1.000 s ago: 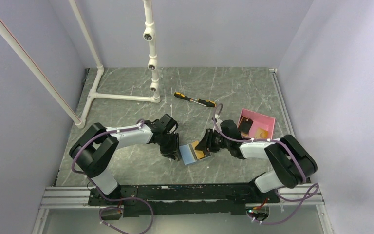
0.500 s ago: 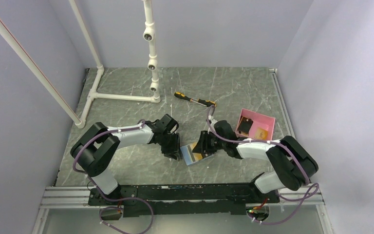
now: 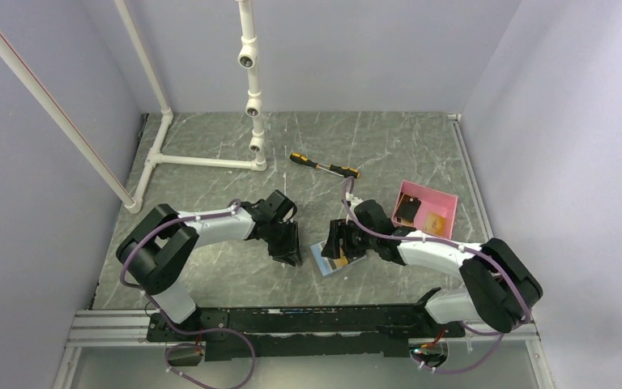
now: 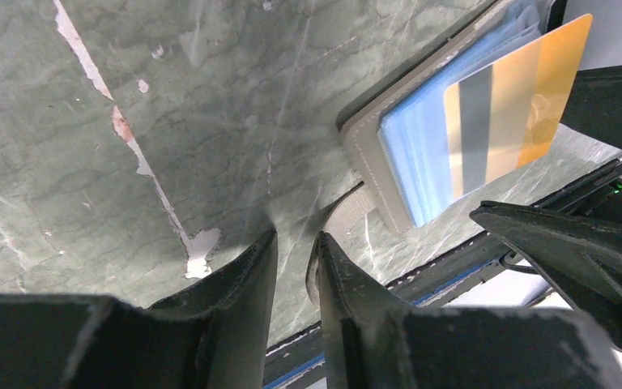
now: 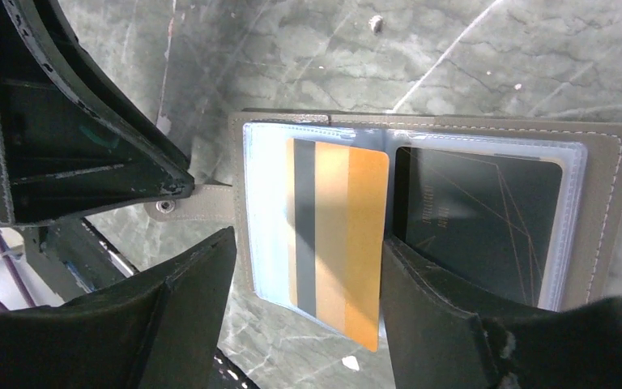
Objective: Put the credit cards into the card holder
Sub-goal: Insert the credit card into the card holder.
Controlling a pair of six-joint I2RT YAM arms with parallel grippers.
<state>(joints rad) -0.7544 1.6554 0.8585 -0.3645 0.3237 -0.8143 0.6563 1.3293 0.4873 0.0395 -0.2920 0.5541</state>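
Top external view: the left gripper and the right gripper are facing each other at centre frame, low over the grey-green marbled table. The small flat grey folding card holder is lying open on the table just below the right gripper. Right of centre, a pink rectangular plastic tray is holding a dark card and a tan card. A yellow-and-black screwdriver is lying above centre. A white pipe frame is standing at upper left.

Left wrist view: the left gripper's jaws are sitting almost together, with a slim gap showing bare table and nothing between them. The holder's grey strap tab is lying just beside the fingertip at frame right. The holder is occupying the upper right, light blue inside. An orange credit card with a grey stripe is lying on it.

Right wrist view: the right gripper's jaws are standing wide, straddling the striped card. The finger at frame right is touching the card's edge; the other is staying apart. Whether the card's top edge is sitting inside the pocket cannot be told. A black credit card is sitting in the clear pocket at frame right.
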